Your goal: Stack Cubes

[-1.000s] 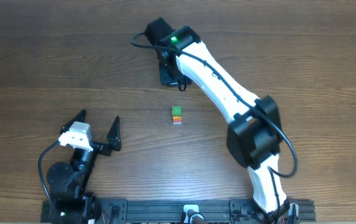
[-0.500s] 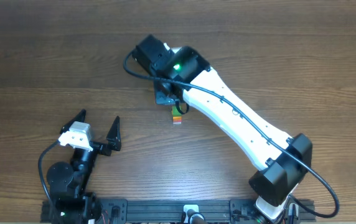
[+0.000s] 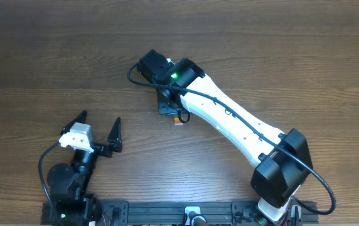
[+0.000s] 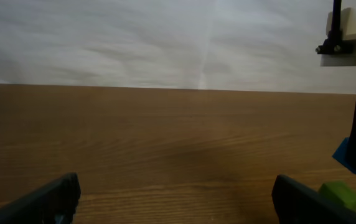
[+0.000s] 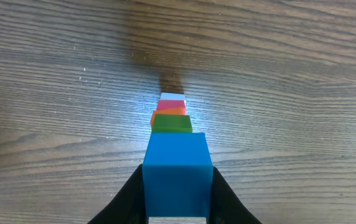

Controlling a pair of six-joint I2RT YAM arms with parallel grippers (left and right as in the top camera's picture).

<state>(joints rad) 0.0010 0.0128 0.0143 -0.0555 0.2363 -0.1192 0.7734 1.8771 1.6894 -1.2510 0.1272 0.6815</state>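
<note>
A small stack of cubes stands mid-table, with a green cube (image 5: 172, 123) on top and orange, red and white cubes (image 5: 172, 96) beneath it. In the top view just the lower edge of the stack (image 3: 178, 120) peeks out from under the right arm. My right gripper (image 5: 178, 186) is shut on a blue cube (image 5: 178, 167) and hangs just above the green one, roughly in line with it. The left wrist view shows the blue cube (image 4: 351, 158) a little above the green cube (image 4: 341, 194). My left gripper (image 3: 100, 119) rests open and holds nothing, near the table's front left.
Bare wooden table (image 3: 280, 56) lies all around the stack. The right arm's white link (image 3: 230, 119) slants across the middle of the table from its base at the front right. A pale wall (image 4: 134, 37) rises beyond the far edge.
The right gripper came from the far side of the stack toward the front and now sits over it, hiding most of it in the top view. The left arm has stayed still.
</note>
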